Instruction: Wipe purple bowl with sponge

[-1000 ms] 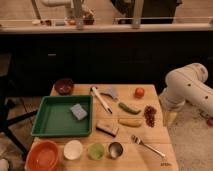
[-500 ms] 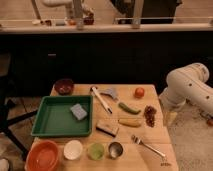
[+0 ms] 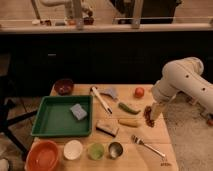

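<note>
**Wooden table** [image 3: 155,132]: fills the near centre of the scene and carries every item below; a dark counter runs along the far side.

**Robot arm** [image 3: 182,80]: white and jointed, reaching in from the right above the table's right edge.

**Green tray** [image 3: 57,120]: rectangular, on the left half of the table.

**Orange bowl** [image 3: 44,155]: at the near left corner, in front of the tray.

**Purple bowl** [image 3: 63,86]: upright at the far left corner of the table, just beyond the tray and outside it.

**White bowl** [image 3: 73,149]: just right of the orange bowl, followed to the right by a green cup [image 3: 95,150] and a metal cup [image 3: 115,149].

**Brush** [image 3: 101,100]: its white handle lies right of the tray, running near to far.

**Gripper** [image 3: 156,112]: points downward over the right edge of the table, well apart from the purple bowl; its jaws are spread wide with nothing between them.

**Sponge** [image 3: 78,111]: lies inside the tray, in its right part, well apart from the gripper.

**Brown-and-tan block** [image 3: 107,128]: near the tray's near right corner.

**Fork** [image 3: 146,145]: lies at the near right.

**Green pepper** [image 3: 128,108] and **tomato** [image 3: 139,92]: at the centre right.

**Dark red cluster** [image 3: 148,116]: just left of the gripper; whether they touch cannot be told.
</note>
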{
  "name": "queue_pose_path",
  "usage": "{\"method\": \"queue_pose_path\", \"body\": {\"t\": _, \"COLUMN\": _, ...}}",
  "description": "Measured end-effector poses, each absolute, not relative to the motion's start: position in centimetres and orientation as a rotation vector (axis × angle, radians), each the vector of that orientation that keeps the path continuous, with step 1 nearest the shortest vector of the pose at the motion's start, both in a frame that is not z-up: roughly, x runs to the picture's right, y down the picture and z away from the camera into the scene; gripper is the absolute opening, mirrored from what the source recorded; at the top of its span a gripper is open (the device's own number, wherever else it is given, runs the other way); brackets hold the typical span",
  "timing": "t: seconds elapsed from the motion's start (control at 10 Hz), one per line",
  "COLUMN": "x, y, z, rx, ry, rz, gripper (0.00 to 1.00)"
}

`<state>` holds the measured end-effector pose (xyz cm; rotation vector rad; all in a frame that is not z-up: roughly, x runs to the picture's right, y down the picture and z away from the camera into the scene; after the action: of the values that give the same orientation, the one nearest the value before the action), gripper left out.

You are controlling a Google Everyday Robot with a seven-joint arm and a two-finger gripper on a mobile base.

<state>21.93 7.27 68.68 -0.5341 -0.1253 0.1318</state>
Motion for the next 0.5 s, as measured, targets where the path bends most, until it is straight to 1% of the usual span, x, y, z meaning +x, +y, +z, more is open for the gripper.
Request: {"method": "queue_pose_path", "body": {"t": 0.5, "x": 13.6, "y": 4.9, "z": 69.3, "rx": -0.537, "ry": -0.193, "rz": 0.141, "gripper": 0.80}}
